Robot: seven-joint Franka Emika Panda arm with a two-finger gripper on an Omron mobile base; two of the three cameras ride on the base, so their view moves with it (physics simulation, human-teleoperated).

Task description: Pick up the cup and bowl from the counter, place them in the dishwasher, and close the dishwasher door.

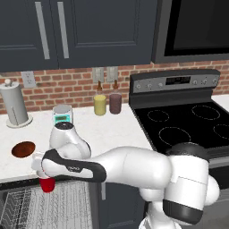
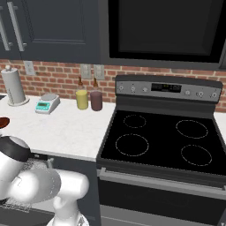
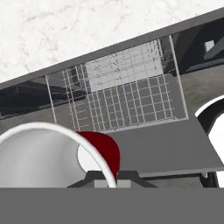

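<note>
Red tapered plastic cup (image 1: 47, 184) is hanging clamped in the two-finger claw (image 1: 44, 175) above the grey wire dishwasher rack (image 1: 53, 208).

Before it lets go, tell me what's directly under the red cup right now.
The cup, held in the gripper, hangs over the dishwasher's grey wire rack. The rack's visible part looks bare; the cup's rim covers its near corner.
</note>
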